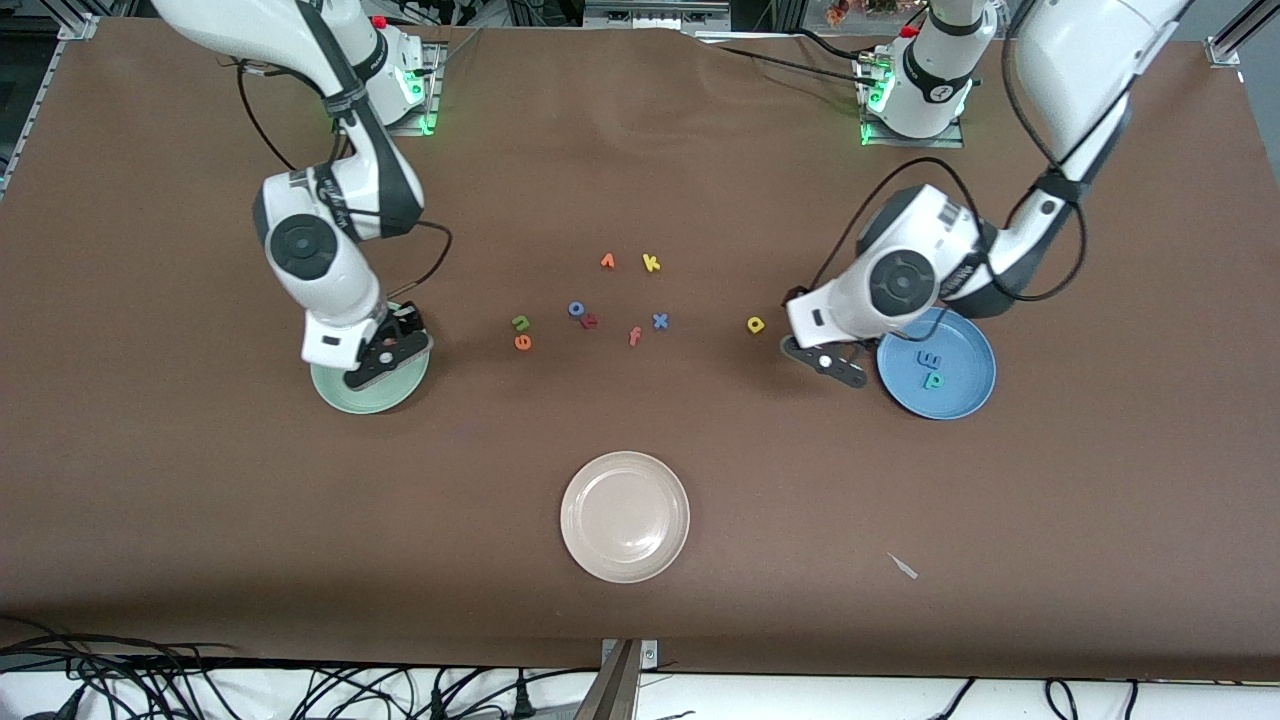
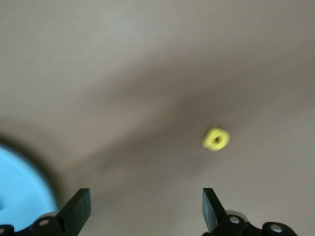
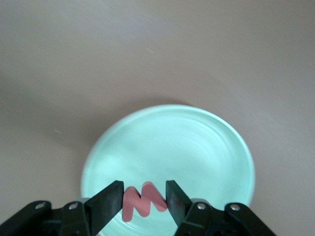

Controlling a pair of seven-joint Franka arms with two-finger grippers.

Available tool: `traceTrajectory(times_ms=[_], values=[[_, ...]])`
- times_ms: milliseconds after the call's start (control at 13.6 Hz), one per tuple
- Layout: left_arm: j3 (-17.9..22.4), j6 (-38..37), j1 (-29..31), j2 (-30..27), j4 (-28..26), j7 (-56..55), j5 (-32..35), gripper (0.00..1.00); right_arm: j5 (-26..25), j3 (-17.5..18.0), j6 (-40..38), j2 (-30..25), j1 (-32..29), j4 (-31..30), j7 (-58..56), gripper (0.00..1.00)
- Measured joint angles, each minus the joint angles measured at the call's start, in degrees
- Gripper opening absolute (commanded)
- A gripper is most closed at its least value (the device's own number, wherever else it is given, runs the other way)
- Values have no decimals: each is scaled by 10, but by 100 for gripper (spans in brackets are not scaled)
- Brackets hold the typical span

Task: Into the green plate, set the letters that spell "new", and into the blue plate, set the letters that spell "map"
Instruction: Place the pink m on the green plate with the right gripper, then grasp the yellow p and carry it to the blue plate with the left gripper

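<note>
My right gripper [image 3: 142,199] is shut on the dull-red "w" [image 3: 142,201] and hangs over the pale green plate [image 3: 167,142], which holds no letters. In the front view that gripper [image 1: 385,355] covers part of the green plate [image 1: 350,396]. The lime "n" [image 1: 520,322] and orange "e" [image 1: 522,342] lie together mid-table. My left gripper [image 1: 825,362] stands open and empty beside the blue plate [image 1: 965,395], which holds the blue "m" [image 1: 930,357] and teal "p" [image 1: 932,380]. The yellow "a" [image 1: 755,324] lies on the cloth close by, ahead of the open left gripper [image 2: 145,209].
A beige plate [image 1: 625,516] sits nearest the front camera. Loose letters lie mid-table: yellow "k" [image 1: 651,263], an orange letter [image 1: 607,261], blue "o" [image 1: 576,308] touching a red letter [image 1: 589,321], pinkish-red "f" [image 1: 634,336], blue "x" [image 1: 660,321].
</note>
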Motion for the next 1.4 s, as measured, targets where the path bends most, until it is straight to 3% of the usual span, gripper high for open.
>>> traceTrajectory(times_ms=[221, 515, 736, 1031, 1178, 1325, 1399], values=[[4, 122, -15, 11, -67, -16, 6, 100, 21, -6, -2, 0, 0, -8, -3, 63], [6, 155, -28, 32, -81, -70, 87, 100, 35, 3, -2, 1, 3, -11, 23, 64], [5, 173, -60, 44, -81, -173, 160, 94, 37, 49, -1, 1, 5, -7, 110, 67], [8, 183, -66, 63, -69, -187, 179, 84, 37, 113, 1, 1, 12, 1, 265, 69], [10, 184, -66, 71, -64, -187, 184, 72, 37, 135, 9, 1, 16, 1, 323, 70], [15, 184, -65, 77, -62, -187, 208, 26, 37, 147, 35, 11, 25, 1, 372, 71], [17, 184, -64, 79, -61, -187, 213, 11, 37, 149, 51, 21, 34, 1, 393, 71]])
